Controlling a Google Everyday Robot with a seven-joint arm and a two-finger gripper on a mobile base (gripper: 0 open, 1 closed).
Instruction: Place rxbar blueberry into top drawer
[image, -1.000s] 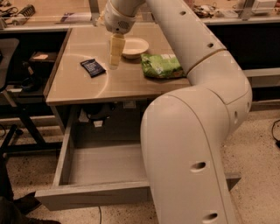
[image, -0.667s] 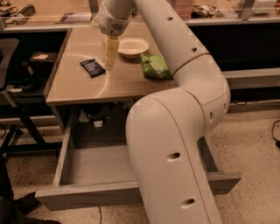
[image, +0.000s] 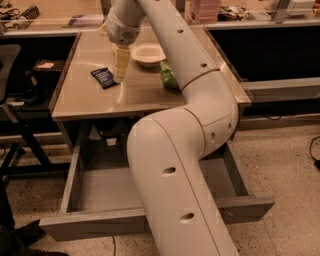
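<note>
Gripper (image: 120, 76) is held tip-down over the table (image: 145, 95), just beside the rxbar blueberry (image: 104, 77), which is laid flat there. Whether it is apart or together cannot be told. The bar is judged light, thin and slick-wrapped, best pinched across its narrow width. The top drawer (image: 95, 225) is found open below.

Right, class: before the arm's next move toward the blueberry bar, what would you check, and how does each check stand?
1. top drawer pulled out: ok.
2. rxbar blueberry lying free on the table: ok.
3. gripper centred over the bar: not ok, it stands just beside it.
4. bowl and green bag apart from the bar: ok.
5. Whole drawer floor in view: not ok, the arm hides part.
</note>
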